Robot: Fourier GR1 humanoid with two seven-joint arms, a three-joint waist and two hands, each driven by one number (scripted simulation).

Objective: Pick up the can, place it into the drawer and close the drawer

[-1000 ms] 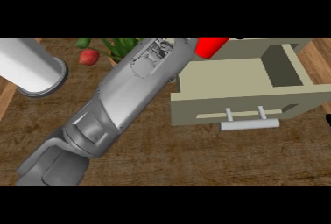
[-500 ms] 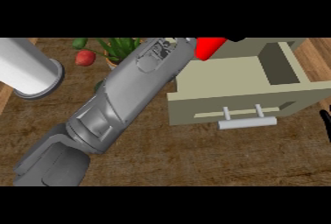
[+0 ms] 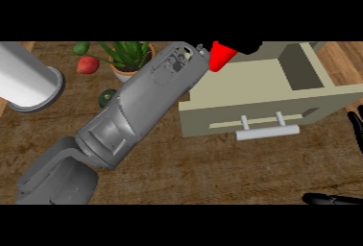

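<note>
Nearest, at the right edge: little to fear from the black right hand (image 3: 355, 126), fingers slack and empty, off to the side of the pale bar handle (image 3: 268, 130) on the beige open drawer (image 3: 205, 113). Beyond the grey left forearm (image 3: 135, 120), holds the red cylindrical can (image 3: 220, 56) tilted in the curled fingers of the black left hand (image 3: 245, 46), over the drawer's far left part and seemingly not set down. Risks releasing too near the left wall and bouncing the can off the rim toward the green potted plant (image 3: 127, 55), or leaving it tipped high enough to jam the closing push.
</note>
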